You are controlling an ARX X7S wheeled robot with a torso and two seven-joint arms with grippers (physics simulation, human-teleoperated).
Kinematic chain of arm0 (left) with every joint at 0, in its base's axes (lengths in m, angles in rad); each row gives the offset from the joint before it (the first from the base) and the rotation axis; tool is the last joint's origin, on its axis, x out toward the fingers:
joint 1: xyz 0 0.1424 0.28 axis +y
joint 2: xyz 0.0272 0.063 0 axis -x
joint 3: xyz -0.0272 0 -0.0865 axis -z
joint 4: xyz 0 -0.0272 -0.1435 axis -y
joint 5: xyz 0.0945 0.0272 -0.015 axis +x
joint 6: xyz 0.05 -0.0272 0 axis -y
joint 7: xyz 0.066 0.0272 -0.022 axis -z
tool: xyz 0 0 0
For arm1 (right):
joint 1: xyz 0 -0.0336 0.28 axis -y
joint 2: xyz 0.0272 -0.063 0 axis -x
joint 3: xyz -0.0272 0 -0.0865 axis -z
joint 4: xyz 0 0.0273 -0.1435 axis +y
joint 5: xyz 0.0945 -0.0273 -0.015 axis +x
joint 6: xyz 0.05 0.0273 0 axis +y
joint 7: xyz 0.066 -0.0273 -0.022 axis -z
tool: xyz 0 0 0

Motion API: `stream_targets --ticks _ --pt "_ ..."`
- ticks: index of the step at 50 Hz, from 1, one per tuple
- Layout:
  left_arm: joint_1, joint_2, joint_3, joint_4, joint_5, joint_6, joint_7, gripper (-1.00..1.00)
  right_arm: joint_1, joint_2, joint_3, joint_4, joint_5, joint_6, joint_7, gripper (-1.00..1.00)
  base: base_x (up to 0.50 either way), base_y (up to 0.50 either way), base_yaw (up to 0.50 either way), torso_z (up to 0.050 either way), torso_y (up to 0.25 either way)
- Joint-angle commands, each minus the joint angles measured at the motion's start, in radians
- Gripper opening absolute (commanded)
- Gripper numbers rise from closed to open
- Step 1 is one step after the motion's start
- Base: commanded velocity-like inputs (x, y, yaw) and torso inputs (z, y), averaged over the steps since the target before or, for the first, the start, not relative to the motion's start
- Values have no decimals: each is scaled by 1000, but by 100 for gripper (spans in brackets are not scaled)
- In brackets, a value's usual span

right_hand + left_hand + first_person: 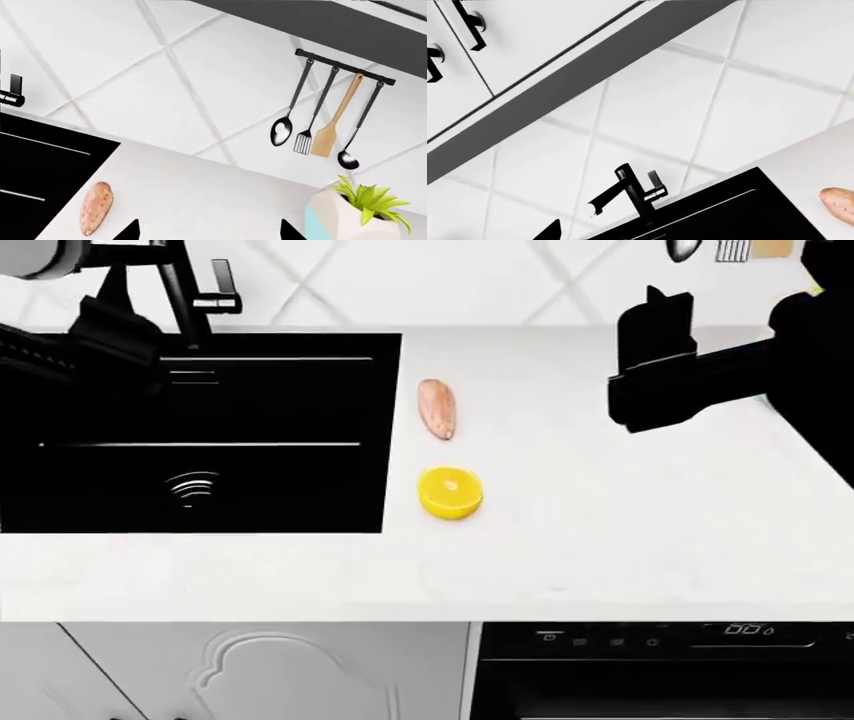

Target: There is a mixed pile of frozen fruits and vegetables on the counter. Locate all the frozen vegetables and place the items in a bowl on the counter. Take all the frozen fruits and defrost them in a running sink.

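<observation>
Worktop (pixel 641 530): white; sweet potato (pixel 437 408) at 12 o'clock from your citrus (pixel 450 492).
Sink (pixel 267 400): at 9 o'clock.
Fingers: right fingers (pixel 208 231) released; left, cannot tell.

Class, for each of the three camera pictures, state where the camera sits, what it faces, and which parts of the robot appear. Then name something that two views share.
Head view: high on the robot, looking down over the counter, sink, sweet potato and halved citrus; both dark arms show.
Left wrist view: near the left gripper, facing the tap, wall tiles and cabinets; only a fingertip shows.
Right wrist view: near the right gripper, facing hanging utensils and a potted plant; two fingertips show.
Shared: all three show the sweet potato and sink.
</observation>
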Motion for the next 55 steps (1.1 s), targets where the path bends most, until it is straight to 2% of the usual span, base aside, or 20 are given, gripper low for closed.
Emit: stream_targets --ticks 1,32,42,47,55 --pt "-36 -7 41 -8 -33 0 -10 100 4 -2 -13 2 13 -10 -8 100 500 0 0 0 0" --pt "-86 -27 133 -13 -97 27 -35 100 10 -6 -51 -16 34 7 1 100 498 0 0 0 1" --pt "-107 -27 169 -33 -177 91 -58 100 13 8 -76 -35 53 31 20 100 36 0 0 0 2" --pt "-110 70 179 -61 -208 176 -47 100 15 26 -76 -38 55 35 20 100 0 0 0 0 0" --pt "-69 204 171 -116 -125 231 22 100 50 71 -53 -41 86 37 20 100 0 0 0 0 0"
